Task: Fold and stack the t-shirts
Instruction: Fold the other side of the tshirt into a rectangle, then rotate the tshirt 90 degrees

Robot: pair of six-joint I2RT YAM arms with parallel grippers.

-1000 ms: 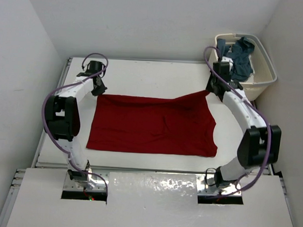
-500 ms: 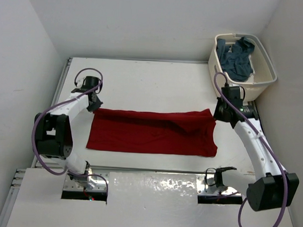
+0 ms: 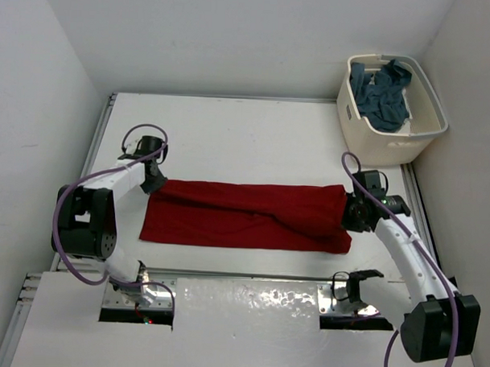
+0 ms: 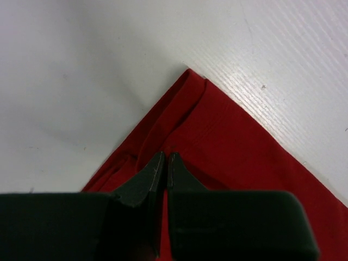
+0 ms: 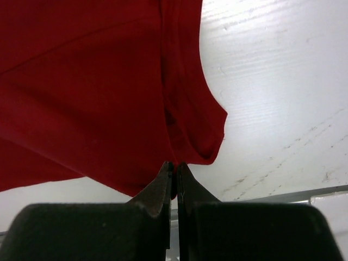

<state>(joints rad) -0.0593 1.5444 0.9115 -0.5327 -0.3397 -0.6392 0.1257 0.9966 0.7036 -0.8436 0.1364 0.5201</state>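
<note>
The red t-shirt (image 3: 244,214) lies across the middle of the table, its far half folded toward the near edge. My left gripper (image 3: 154,180) is shut on the shirt's far left corner; the left wrist view shows the jaws (image 4: 166,163) pinching red cloth (image 4: 234,141). My right gripper (image 3: 353,213) is shut on the shirt's right edge and holds it slightly lifted; the right wrist view shows red cloth (image 5: 98,92) hanging from the closed jaws (image 5: 175,168). The slate blue-grey t-shirt (image 3: 382,96) is crumpled in the basket. The white t-shirt is out of view.
The cream laundry basket (image 3: 416,133) stands at the far right corner of the table. The table's front edge with a shiny metal strip (image 3: 249,300) runs between the arm bases. White walls close in on the left, the back and the right.
Both grippers have pulled the shirt's far edge toward the near side, folding the shirt into a narrower band. The right arm has swung from near the basket down to the shirt's right edge.
</note>
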